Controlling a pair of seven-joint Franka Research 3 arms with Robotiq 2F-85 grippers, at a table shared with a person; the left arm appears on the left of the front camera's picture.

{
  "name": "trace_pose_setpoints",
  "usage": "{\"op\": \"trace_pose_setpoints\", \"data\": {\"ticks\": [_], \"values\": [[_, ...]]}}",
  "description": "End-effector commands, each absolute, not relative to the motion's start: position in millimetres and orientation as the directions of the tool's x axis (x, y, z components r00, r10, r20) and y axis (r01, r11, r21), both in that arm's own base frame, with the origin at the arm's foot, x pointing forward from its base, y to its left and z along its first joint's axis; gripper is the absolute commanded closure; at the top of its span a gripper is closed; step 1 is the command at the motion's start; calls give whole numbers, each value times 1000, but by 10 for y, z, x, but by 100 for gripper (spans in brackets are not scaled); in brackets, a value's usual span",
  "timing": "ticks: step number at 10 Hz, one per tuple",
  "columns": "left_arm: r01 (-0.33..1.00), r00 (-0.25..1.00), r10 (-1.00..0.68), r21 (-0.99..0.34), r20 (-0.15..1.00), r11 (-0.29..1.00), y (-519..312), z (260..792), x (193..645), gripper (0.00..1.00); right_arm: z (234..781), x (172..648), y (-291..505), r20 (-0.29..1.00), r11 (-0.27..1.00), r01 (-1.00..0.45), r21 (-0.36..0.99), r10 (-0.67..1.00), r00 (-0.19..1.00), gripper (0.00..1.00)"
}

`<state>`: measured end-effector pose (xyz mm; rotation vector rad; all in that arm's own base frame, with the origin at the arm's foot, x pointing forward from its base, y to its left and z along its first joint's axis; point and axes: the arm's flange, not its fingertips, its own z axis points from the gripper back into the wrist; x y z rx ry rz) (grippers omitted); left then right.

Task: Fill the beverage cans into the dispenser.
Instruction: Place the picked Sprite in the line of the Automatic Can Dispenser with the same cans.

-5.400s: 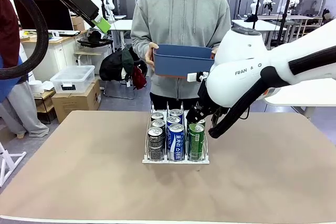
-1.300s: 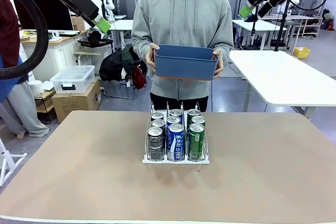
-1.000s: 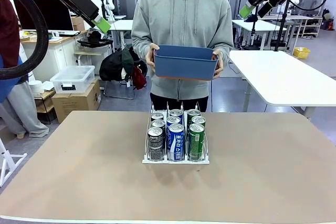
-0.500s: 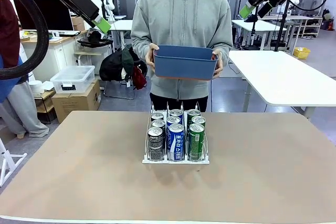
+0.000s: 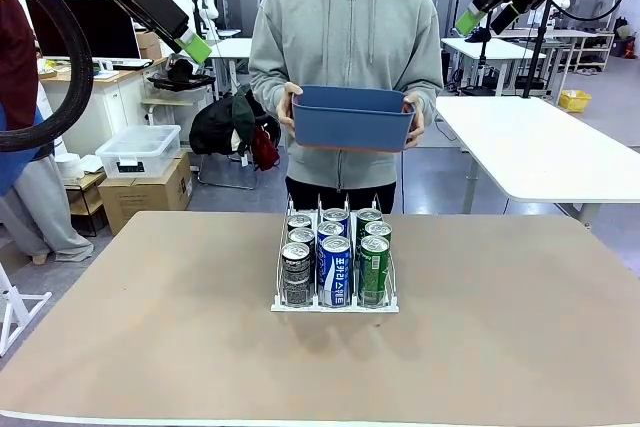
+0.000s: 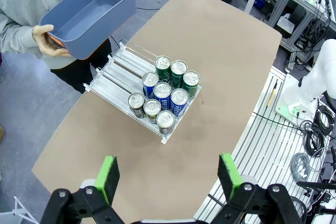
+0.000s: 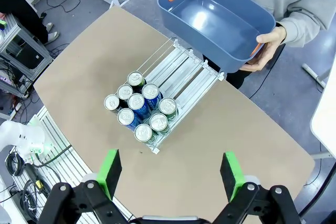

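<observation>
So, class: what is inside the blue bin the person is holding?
Nothing: in both wrist views the bin shows a bare blue floor. Its underside is hidden. The cans stand in the dispenser.

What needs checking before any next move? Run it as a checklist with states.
1. Left pincer open and empty: ok.
2. Right pincer open and empty: ok.
3. Both arms raised well above the table, clear of the cans: ok.
4. Dispenser loaded: nine beverage cans stand upright, three per lane, at its front end: ok.
5. Blue bin in the person's hands looks empty, so no cans are left to fetch: ok.
6. Loose cans elsewhere on the table: none seen: ok.
</observation>
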<state>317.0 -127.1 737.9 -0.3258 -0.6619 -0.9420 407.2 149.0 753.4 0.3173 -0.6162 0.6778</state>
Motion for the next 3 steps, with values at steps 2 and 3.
{"op": "trace_pose_setpoints", "data": {"ticks": [2, 3], "values": [[829, 415, -638, 20, 649, 559, -1259, 7369, 3168, 0, 7512, 4070, 1485, 620, 741, -667, 78, 488, 614, 0], [829, 415, -638, 20, 649, 559, -1259, 7369, 3168, 0, 7512, 4070, 1485, 620, 741, -667, 78, 488, 614, 0]]}}
